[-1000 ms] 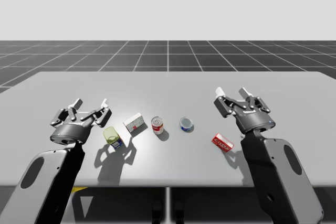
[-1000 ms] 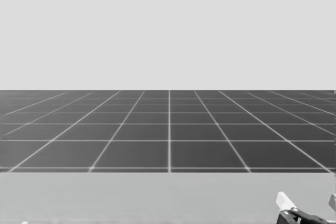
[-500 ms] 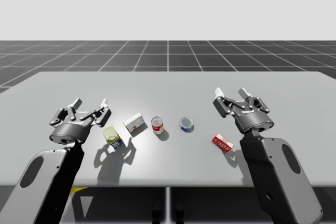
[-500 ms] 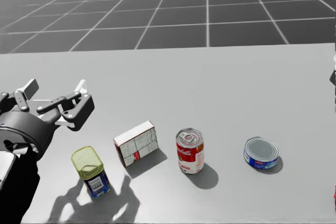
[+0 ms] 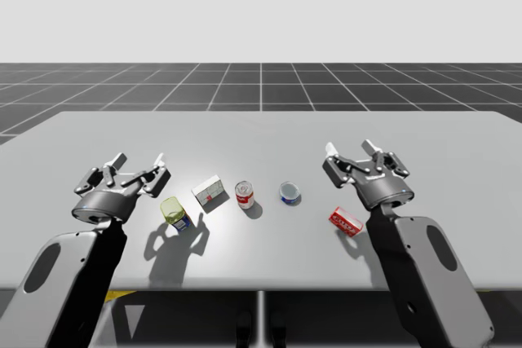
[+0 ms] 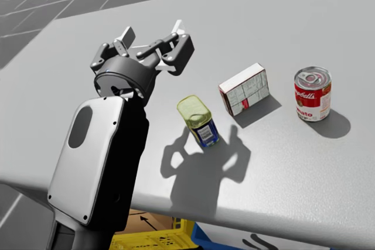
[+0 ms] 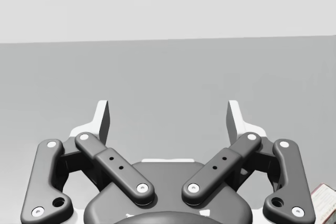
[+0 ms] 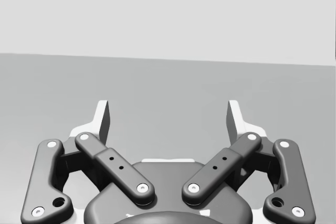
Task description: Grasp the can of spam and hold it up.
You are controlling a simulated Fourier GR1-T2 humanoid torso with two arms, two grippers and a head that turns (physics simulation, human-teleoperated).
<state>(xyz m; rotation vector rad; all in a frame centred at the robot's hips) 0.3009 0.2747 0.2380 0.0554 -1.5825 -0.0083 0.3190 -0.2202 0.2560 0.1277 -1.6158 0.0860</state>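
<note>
The spam can (image 5: 174,212) is a small rectangular blue can with a yellow-green lid; it stands upright on the grey table (image 5: 261,132) at the front left. In the head view the spam can (image 6: 199,120) is just right of my left arm and nearer than its gripper. My left gripper (image 5: 140,160) hovers open just left of and beyond the can, with nothing between its fingers (image 7: 102,121). From the head it shows as my left gripper (image 6: 153,32), wide open. My right gripper (image 5: 349,149) is open over the table's right half, far from the can, fingers (image 8: 102,121) empty.
Right of the spam can, in a row, stand a white box (image 5: 210,192), an upright red-and-white round can (image 5: 245,195) and a low blue round can (image 5: 289,192). A red box (image 5: 346,221) lies by my right forearm. A yellow crate (image 6: 152,239) sits below the table's front edge.
My head has turned down and to the left, bringing the left arm and spam can into view. Both arms have shifted slightly left; both grippers stay open.
</note>
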